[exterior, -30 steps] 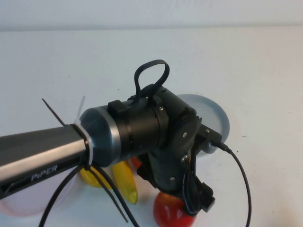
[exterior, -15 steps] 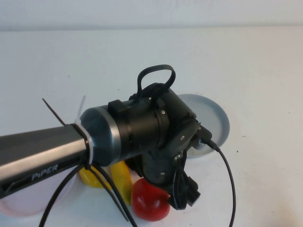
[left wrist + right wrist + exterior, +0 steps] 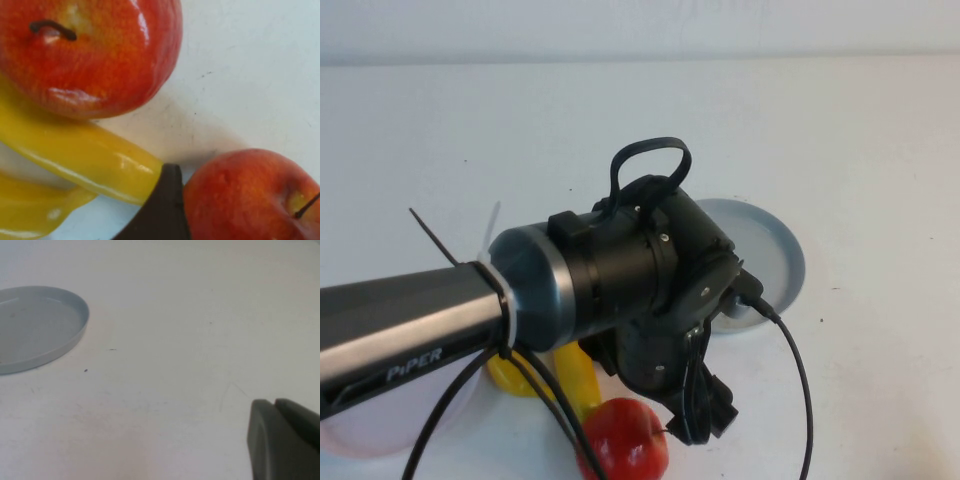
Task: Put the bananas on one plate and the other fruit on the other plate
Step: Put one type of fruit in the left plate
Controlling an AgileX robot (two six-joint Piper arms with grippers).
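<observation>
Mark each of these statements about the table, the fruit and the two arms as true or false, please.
1. The grey-blue plate holds a banana. False: it is empty.
2. The left gripper is over the fruit, its fingers open. True.
3. A red apple lies against a banana. True.
4. The right gripper holds an apple. False: its fingers are shut on nothing, above bare table.
5. Both apples lie on the pink plate. False: a second apple lies on the table.
</observation>
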